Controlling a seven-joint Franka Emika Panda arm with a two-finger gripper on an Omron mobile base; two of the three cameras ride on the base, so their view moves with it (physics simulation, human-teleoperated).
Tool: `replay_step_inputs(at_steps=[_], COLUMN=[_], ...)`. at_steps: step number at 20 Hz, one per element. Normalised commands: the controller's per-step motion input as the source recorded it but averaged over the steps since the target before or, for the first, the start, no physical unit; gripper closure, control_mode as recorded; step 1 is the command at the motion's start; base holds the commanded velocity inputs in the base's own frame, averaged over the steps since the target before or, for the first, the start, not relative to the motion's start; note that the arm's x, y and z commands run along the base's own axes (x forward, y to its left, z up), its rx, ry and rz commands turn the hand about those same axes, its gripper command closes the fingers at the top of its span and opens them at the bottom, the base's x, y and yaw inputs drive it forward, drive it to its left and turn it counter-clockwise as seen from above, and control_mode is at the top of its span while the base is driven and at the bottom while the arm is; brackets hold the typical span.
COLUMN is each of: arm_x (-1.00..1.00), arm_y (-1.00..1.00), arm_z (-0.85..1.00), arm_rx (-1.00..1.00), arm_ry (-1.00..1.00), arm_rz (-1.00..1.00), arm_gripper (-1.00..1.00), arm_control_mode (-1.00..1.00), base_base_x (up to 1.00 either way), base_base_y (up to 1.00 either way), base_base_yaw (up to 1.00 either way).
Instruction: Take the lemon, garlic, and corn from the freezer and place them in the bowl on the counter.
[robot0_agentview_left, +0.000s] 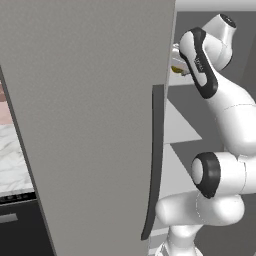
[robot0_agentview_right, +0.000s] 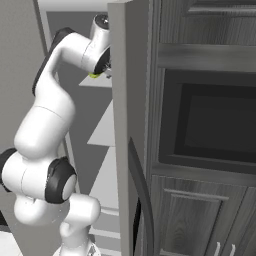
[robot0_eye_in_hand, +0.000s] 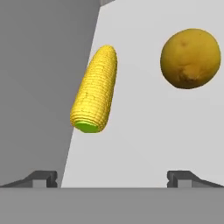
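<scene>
In the hand view the claw (robot0_eye_in_hand: 113, 176) stands spread wide and holds nothing, its tips at the bottom of the frame. The corn (robot0_eye_in_hand: 95, 89) lies on the white freezer shelf (robot0_eye_in_hand: 144, 131) directly ahead, left of centre, its long axis running from lower left to upper centre. The lemon (robot0_eye_in_hand: 190, 58) sits apart at upper right.

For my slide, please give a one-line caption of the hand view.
Open gripper faces the corn and the lemon lying apart on a white freezer shelf.
</scene>
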Motion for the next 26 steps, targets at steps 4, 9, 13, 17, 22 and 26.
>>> replay_step_inputs(at_steps=[4,9,13,17,22,26], arm_x=[0.31,0.21,0.11,0.2,0.2,0.27], arm_y=[0.04,0.11,0.09,0.0,0.0,0.0], arm_z=[-0.05,-0.13,-0.05,-0.03,-0.09,-0.12], arm_rx=[0.09,0.04,0.05,0.09,0.0,0.0], arm_ry=[0.05,0.08,0.13,0.04,-0.02,0.0], arm_rz=[0.0,0.0,0.01,0.01,0.0,0.0], arm_gripper=[-1.0,-1.0,-1.0,-1.0,-1.0,-1.0], arm_control_mode=[-1.0,-1.0,-1.0,-1.0,-1.0,-1.0], base_base_x=[0.0,0.0,0.0,0.0,0.0,0.0], base_base_y=[0.0,0.0,0.0,0.0,0.0,0.0], base_base_yaw=[0.0,0.0,0.0,0.0,0.0,0.0])
